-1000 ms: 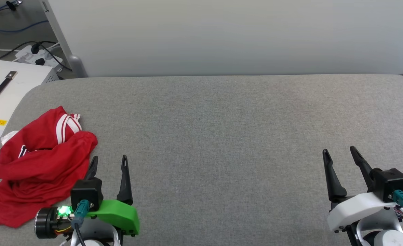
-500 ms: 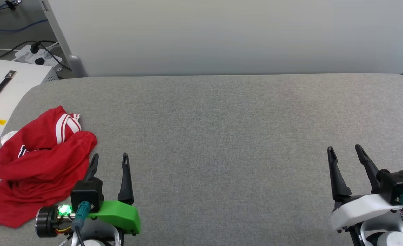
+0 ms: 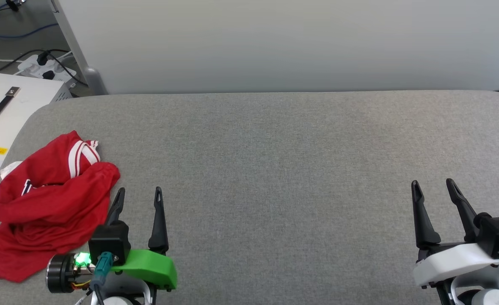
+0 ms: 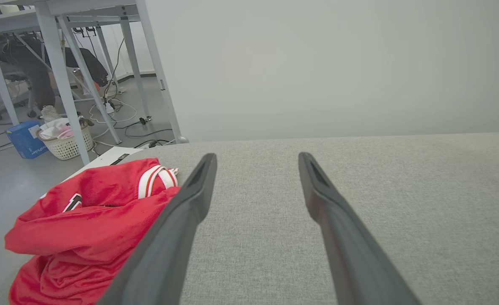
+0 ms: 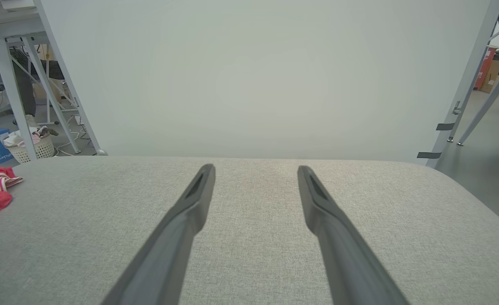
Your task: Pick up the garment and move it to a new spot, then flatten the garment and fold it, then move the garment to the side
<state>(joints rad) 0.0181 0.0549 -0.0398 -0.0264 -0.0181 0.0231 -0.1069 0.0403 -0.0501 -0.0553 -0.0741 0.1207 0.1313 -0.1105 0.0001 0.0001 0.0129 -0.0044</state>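
While the left pincer (image 3: pixel 139 189) and the right pincer (image 3: pixel 431 182) both stand spread wide with nothing between their fingers, the garment (image 3: pixel 50 203) lies crumpled in a red heap at the near left corner of the grey padded surface (image 3: pixel 274 148). Its red-and-white striped trim faces upward, and part of a black, white-outlined numeral shows among the folds. The left pincer is just right of the heap, its outer finger beside the fabric's edge; the right pincer is well apart, near right. A white box (image 3: pixel 4 106) with a strap handle stands beyond the surface's left edge.
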